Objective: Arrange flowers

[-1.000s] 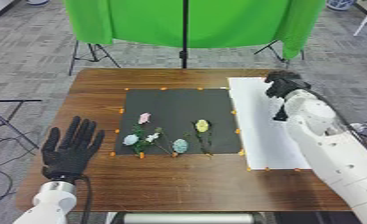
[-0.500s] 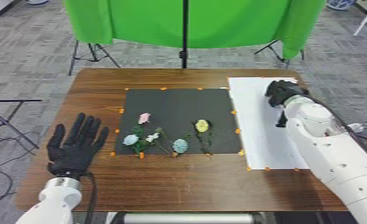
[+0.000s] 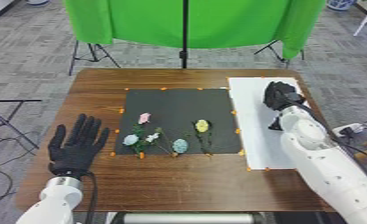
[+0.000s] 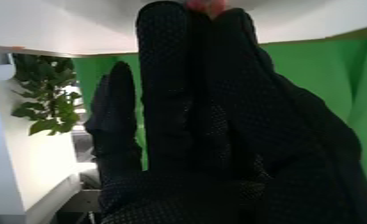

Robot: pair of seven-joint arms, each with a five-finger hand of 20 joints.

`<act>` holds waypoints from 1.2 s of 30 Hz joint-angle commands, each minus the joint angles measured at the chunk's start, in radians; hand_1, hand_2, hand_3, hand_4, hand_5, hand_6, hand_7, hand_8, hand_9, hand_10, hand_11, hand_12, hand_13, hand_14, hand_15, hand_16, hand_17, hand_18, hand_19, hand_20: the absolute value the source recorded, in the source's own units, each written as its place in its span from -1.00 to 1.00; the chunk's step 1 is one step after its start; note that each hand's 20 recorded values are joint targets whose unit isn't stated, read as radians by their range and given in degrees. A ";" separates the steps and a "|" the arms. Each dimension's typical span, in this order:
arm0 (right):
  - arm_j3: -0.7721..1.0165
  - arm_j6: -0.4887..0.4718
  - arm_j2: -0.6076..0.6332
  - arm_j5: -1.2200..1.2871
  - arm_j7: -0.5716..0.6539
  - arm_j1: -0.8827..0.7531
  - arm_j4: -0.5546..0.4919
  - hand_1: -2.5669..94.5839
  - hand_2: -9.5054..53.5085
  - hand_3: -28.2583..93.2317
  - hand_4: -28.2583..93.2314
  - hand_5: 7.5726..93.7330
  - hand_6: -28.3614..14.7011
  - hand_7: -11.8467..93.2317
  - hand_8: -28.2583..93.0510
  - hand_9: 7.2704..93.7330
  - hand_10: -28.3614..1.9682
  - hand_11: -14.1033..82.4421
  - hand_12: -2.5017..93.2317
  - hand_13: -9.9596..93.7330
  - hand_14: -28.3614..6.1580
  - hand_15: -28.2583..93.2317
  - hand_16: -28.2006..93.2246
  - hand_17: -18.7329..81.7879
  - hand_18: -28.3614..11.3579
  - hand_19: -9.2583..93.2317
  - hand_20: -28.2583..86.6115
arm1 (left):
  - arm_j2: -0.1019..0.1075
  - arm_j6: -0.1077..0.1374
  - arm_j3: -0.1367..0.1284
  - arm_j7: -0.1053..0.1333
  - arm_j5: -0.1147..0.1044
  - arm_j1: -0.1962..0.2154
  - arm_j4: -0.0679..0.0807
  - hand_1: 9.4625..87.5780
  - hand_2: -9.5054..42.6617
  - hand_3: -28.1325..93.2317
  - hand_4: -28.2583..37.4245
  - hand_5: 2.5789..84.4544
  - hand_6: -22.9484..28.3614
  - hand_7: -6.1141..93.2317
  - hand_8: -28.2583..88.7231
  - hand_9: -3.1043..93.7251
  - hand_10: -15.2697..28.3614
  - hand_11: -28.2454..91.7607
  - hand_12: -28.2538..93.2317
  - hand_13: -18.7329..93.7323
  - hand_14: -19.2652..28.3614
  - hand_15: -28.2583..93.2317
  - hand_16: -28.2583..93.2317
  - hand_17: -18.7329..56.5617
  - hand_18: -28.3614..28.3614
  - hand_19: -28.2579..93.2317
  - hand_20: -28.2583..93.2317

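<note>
Step in hand, as judged: taking up or setting a red item (image 4: 206,4), presumably a flower, at the white mat (image 3: 261,150). The right hand (image 3: 281,94) is over that mat, near the far right corner of the bench (image 3: 188,192); whether it grips the item cannot be determined. Left hand (image 3: 71,157): near the bench's left edge, fingers straight and spread. Flowers (image 3: 202,126) lie on the near half of the black mat (image 3: 175,102).

Recommended: pinch the stem just below the bloom, press lightly, lift straight up, then lower it clear of the others. Risks: crushed petals, tangled stems. Writing: none legible.
</note>
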 commanded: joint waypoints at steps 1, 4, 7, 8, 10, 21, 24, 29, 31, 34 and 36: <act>0.116 -0.047 0.012 0.154 0.041 -0.137 -0.344 0.36 -1.00 0.62 -1.00 0.71 0.40 -0.18 -0.56 0.93 0.32 -0.52 -0.06 0.67 0.39 -0.02 0.23 0.02 -0.57 0.71 0.25 | -0.009 0.018 -0.007 0.000 -0.001 0.033 -0.008 -0.51 -0.11 0.72 -1.00 0.15 0.30 -0.60 -0.68 -0.03 0.48 -0.16 -0.36 -0.10 0.52 0.16 -0.68 -0.70 0.49 0.09 -0.31; 0.146 -0.141 -0.008 0.202 0.041 -0.185 -0.443 0.35 -1.00 0.64 -1.00 0.70 0.39 -0.17 -0.56 0.93 0.30 -0.51 -0.05 0.66 0.39 -0.02 0.23 0.01 -0.58 0.71 0.25 | -0.015 0.024 -0.010 -0.004 -0.013 0.045 -0.010 -0.50 -0.11 0.72 -1.00 0.16 0.30 -0.60 -0.68 -0.03 0.48 -0.16 -0.36 -0.10 0.52 0.16 -0.68 -0.70 0.49 0.09 -0.31; 0.145 -0.233 -0.011 0.233 0.027 -0.221 -0.499 0.35 -1.00 0.64 -1.00 0.69 0.38 -0.16 -0.55 0.92 0.29 -0.51 -0.05 0.65 0.37 -0.01 0.23 0.01 -0.58 0.72 0.26 | -0.012 0.024 -0.009 -0.008 -0.011 0.038 -0.008 -0.51 -0.11 0.72 -1.00 0.16 0.30 -0.60 -0.68 -0.03 0.48 -0.16 -0.36 -0.10 0.52 0.16 -0.68 -0.70 0.49 0.09 -0.31; 0.138 -0.241 -0.015 0.232 0.027 -0.234 -0.509 0.35 -1.00 0.64 -1.00 0.68 0.37 -0.15 -0.55 0.92 0.29 -0.51 -0.05 0.65 0.36 0.00 0.23 0.00 -0.58 0.72 0.26 | -0.012 0.022 -0.010 -0.007 -0.006 0.037 -0.008 -0.51 -0.11 0.72 -1.00 0.16 0.30 -0.60 -0.68 -0.03 0.48 -0.16 -0.36 -0.10 0.52 0.16 -0.68 -0.70 0.49 0.10 -0.31; 0.134 -0.262 -0.031 0.233 0.013 -0.259 -0.524 0.35 -1.00 0.65 -1.00 0.68 0.37 -0.15 -0.55 0.91 0.27 -0.50 -0.05 0.63 0.34 0.00 0.23 0.00 -0.59 0.72 0.26 | -0.012 0.017 -0.011 -0.004 -0.001 0.034 -0.007 -0.50 -0.11 0.72 -1.00 0.16 0.30 -0.60 -0.68 -0.03 0.48 -0.16 -0.36 -0.10 0.52 0.16 -0.68 -0.70 0.49 0.10 -0.31; 0.082 -0.289 -0.064 0.216 0.039 -0.328 -0.564 0.35 -1.00 0.65 -1.00 0.67 0.36 -0.13 -0.57 0.90 0.25 -0.49 -0.05 0.62 0.33 0.04 0.21 -0.01 -0.58 0.73 0.27 | -0.007 0.018 -0.014 -0.023 0.005 0.021 -0.002 -0.51 -0.10 0.72 -1.00 0.15 0.30 -0.61 -0.68 -0.03 0.48 -0.16 -0.36 -0.10 0.52 0.16 -0.68 -0.70 0.49 0.10 -0.31; 0.071 -0.296 -0.076 0.218 0.041 -0.354 -0.571 0.35 -1.00 0.65 -1.00 0.66 0.35 -0.12 -0.57 0.90 0.25 -0.49 -0.06 0.61 0.32 0.07 0.20 0.00 -0.58 0.77 0.28 | -0.007 0.021 -0.014 -0.028 0.006 0.023 -0.001 -0.51 -0.10 0.72 -1.00 0.15 0.30 -0.60 -0.68 -0.03 0.48 -0.16 -0.36 -0.10 0.52 0.16 -0.68 -0.70 0.49 0.10 -0.31; 0.078 -0.247 -0.122 0.224 0.071 -0.396 -0.573 0.33 -1.00 0.66 -1.00 0.63 0.34 -0.11 -0.59 0.86 0.21 -0.49 -0.07 0.57 0.30 0.12 0.18 0.00 -0.59 0.79 0.30 | -0.011 0.046 -0.011 -0.047 0.009 0.014 -0.002 -0.51 -0.10 0.72 -1.00 0.15 0.30 -0.61 -0.68 -0.03 0.48 -0.16 -0.36 -0.10 0.52 0.16 -0.68 -0.70 0.49 0.10 -0.31; 0.081 -0.250 -0.130 0.218 0.072 -0.399 -0.576 0.31 -1.00 0.66 -1.00 0.59 0.35 -0.12 -0.62 0.81 0.19 -0.51 -0.11 0.55 0.26 0.16 0.17 0.00 -0.60 0.84 0.32 | -0.009 0.046 -0.013 -0.045 0.006 0.015 -0.002 -0.51 -0.10 0.72 -1.00 0.11 0.29 -0.61 -0.68 -0.04 0.48 -0.16 -0.36 -0.10 0.52 0.16 -0.68 -0.70 0.49 0.10 -0.31; 0.089 -0.263 -0.130 0.221 0.069 -0.402 -0.587 0.30 -1.00 0.66 -1.00 0.55 0.34 -0.19 -0.63 0.75 0.19 -0.55 -0.17 0.50 0.20 0.26 0.18 0.00 -0.62 0.88 0.34 | -0.009 0.044 -0.016 -0.042 0.010 0.017 -0.003 -0.50 -0.10 0.72 -1.00 0.08 0.28 -0.60 -0.68 -0.05 0.47 -0.16 -0.36 -0.10 0.52 0.16 -0.68 -0.70 0.49 0.10 -0.31; 0.092 -0.264 -0.129 0.231 0.072 -0.402 -0.592 0.29 -1.00 0.65 -1.00 0.53 0.35 -0.23 -0.63 0.71 0.20 -0.55 -0.18 0.45 0.16 0.33 0.16 -0.02 -0.61 0.88 0.33 | -0.011 0.042 -0.018 -0.039 0.007 0.023 -0.005 -0.50 -0.10 0.72 -1.00 0.06 0.28 -0.59 -0.69 -0.05 0.47 -0.16 -0.36 -0.10 0.52 0.16 -0.68 -0.70 0.49 0.10 -0.31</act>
